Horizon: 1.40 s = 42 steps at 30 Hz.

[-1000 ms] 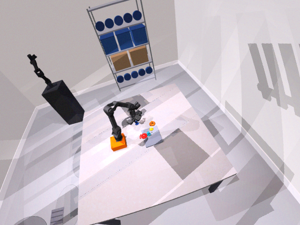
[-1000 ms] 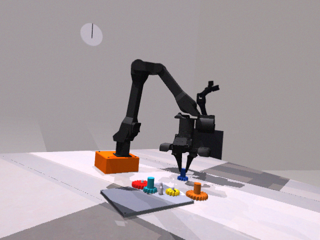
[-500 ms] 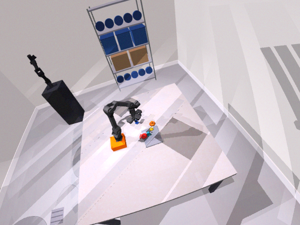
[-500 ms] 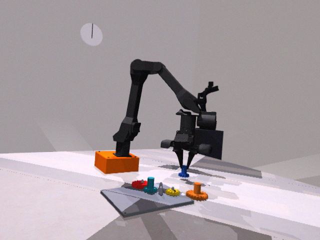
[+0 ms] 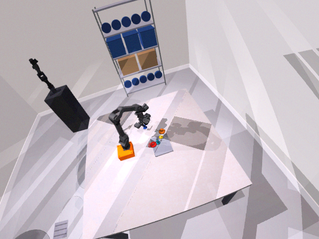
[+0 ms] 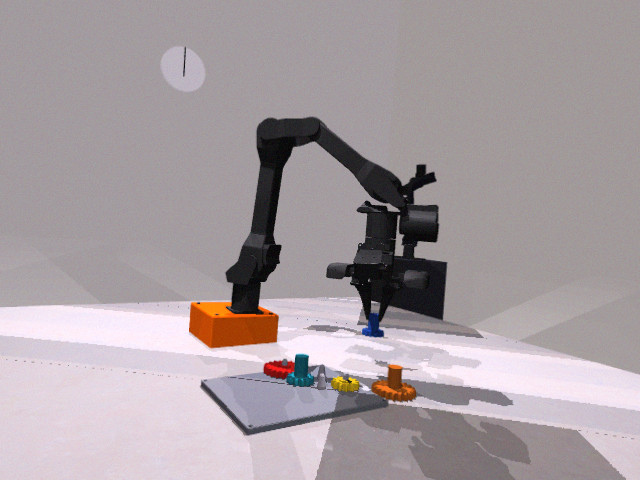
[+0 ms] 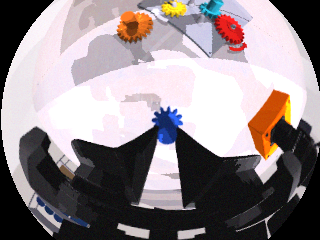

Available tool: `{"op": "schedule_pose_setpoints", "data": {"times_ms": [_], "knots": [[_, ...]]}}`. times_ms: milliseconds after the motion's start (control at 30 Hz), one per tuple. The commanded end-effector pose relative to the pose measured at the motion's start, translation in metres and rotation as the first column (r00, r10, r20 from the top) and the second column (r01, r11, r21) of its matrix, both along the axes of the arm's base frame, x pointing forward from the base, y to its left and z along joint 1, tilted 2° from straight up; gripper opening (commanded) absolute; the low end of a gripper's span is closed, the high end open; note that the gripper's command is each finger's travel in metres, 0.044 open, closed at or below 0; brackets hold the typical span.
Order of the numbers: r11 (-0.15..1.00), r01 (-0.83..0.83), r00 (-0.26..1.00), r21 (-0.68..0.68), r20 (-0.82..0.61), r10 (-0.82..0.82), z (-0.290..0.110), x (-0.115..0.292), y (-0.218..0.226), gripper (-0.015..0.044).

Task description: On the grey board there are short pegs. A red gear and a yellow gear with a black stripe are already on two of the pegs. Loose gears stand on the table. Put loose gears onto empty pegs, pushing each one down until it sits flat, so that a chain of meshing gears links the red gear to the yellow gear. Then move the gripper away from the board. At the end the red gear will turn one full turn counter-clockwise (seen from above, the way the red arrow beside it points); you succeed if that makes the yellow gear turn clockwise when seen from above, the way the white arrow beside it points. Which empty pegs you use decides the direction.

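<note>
My gripper (image 5: 145, 125) (image 6: 374, 317) (image 7: 167, 131) is shut on the blue gear (image 5: 145, 127) (image 6: 372, 331) (image 7: 167, 120) by its upright handle; the gear hangs a little above the table, away from the board. The grey board (image 5: 164, 149) (image 6: 279, 405) (image 7: 198, 36) carries the red gear (image 5: 152, 144) (image 6: 276, 368) (image 7: 229, 31) and the yellow gear (image 5: 161, 137) (image 6: 342, 384) (image 7: 173, 8). A teal gear (image 5: 158, 142) (image 6: 299, 379) stands on the board beside the red gear. A bare grey peg (image 6: 321, 381) shows between teal and yellow. The orange gear (image 5: 161, 131) (image 6: 393, 390) stands on the table beside the board.
The arm's orange base (image 5: 125, 152) (image 6: 235, 328) (image 7: 267, 122) is on the table, to the left of the board in the top and exterior views. The orange gear's tall handle (image 6: 394, 376) rises near the yellow gear. A red arrow (image 7: 238, 48) lies beside the red gear.
</note>
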State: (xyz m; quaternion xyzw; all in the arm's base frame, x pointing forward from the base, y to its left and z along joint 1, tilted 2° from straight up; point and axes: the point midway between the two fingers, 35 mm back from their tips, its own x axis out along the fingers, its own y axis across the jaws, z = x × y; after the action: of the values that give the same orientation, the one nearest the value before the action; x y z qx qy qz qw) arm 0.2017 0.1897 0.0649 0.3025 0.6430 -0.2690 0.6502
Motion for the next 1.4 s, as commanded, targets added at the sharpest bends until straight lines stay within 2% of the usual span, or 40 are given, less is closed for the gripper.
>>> {"op": "schedule_pose_setpoints", "data": {"times_ms": [0, 1133, 1367], "knots": [[1.000, 0.002, 1.000, 0.003, 0.005, -0.002, 0.011, 0.001, 0.001, 0.0000], [1.000, 0.002, 1.000, 0.003, 0.005, -0.002, 0.093, -0.007, -0.005, 0.0000], [1.000, 0.002, 1.000, 0.003, 0.005, -0.002, 0.095, -0.003, -0.008, 0.0000]]}}
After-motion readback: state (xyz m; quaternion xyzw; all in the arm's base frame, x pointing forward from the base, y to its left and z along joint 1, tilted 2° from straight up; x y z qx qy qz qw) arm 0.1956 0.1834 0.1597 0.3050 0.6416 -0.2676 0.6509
